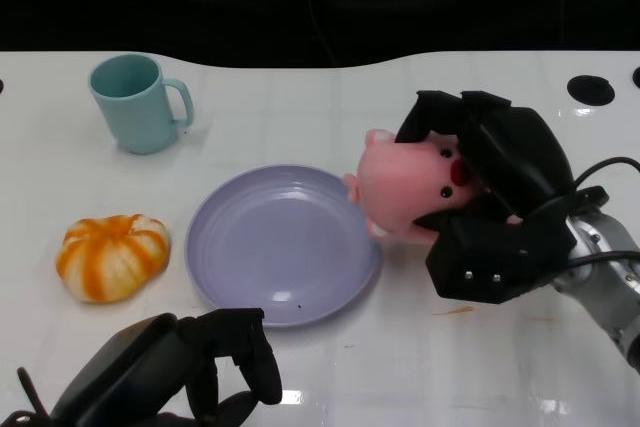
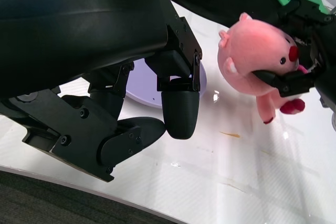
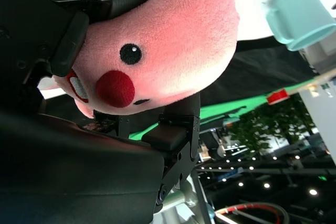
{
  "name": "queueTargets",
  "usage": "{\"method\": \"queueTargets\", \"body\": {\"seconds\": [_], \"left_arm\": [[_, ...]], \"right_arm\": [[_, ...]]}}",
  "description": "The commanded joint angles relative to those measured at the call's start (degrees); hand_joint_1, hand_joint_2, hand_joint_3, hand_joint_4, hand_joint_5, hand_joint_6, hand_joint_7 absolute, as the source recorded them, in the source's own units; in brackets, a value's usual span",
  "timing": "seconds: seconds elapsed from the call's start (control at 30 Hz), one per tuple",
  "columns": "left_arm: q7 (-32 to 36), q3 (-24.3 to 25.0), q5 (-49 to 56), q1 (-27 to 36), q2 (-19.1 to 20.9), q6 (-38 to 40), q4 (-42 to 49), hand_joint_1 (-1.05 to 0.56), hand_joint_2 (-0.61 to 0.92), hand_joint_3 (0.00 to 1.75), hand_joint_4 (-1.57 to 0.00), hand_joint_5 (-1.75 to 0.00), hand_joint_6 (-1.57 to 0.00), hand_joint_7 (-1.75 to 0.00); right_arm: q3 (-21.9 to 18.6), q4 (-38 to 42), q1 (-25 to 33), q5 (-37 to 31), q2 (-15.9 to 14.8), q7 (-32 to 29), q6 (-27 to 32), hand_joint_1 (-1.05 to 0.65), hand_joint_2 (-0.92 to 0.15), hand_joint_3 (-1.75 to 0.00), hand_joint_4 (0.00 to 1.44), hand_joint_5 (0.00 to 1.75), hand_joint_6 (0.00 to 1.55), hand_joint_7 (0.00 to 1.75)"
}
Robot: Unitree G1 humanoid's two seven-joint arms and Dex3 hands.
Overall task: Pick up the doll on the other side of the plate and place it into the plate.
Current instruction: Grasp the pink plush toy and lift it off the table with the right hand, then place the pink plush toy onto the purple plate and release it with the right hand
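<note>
Right hand (image 1: 492, 209) grips the pink pig doll (image 1: 410, 190) at the lavender plate's (image 1: 283, 245) rim; left hand (image 1: 185, 372) rests curled, holding nothing.

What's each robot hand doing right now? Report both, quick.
Left robot hand: fingers curled in, holding nothing, near the plate.
Right robot hand: gripping the pink doll, lifted at the plate's edge.

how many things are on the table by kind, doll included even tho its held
doll, pink, gripped by the right robot hand: 1
plate, lavender: 1
mug, teal: 1
pumpkin, orange and white: 1
total: 4
</note>
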Motion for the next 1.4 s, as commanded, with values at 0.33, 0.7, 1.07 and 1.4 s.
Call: {"method": "queueTargets", "body": {"seconds": [0.33, 0.7, 1.07, 1.4], "left_arm": [[0.2, -0.8, 1.4, 0.5, -0.5, 0.5, -1.1, -0.21, 0.61, 0.98, -0.68, -1.65, -0.67, -1.32], [0.3, -2.1, 3.3, 0.2, -1.8, 1.6, -1.8, -0.22, 0.61, 0.98, -0.69, -1.65, -0.68, -1.31], [0.5, -2.9, 4.0, 0.1, -2.8, 1.2, -1.8, -0.21, 0.58, 1.04, -0.71, -1.63, -0.68, -1.32], [0.1, -2.6, 3.8, 0.1, -2.6, 1.1, -1.7, -0.19, 0.58, 1.04, -0.70, -1.62, -0.68, -1.32]], "right_arm": [[1.0, -3.0, -5.7, 0.4, 6.9, 4.0, 2.3, -0.20, -0.23, -1.44, 1.01, 1.75, 0.74, 1.72], [4.3, -0.9, -9.3, -0.8, 13.2, 7.2, 6.5, -0.23, -0.24, -1.35, 1.00, 1.75, 0.73, 1.75], [6.2, 2.6, -10.8, -0.8, 16.4, 9.9, 7.9, -0.24, -0.34, -1.26, 0.93, 1.75, 0.81, 1.29], [8.6, -2.9, -11.5, -2.2, 14.3, 24.2, 15.0, -0.67, -0.91, -0.21, 0.11, 0.47, 0.32, 0.01]]}}
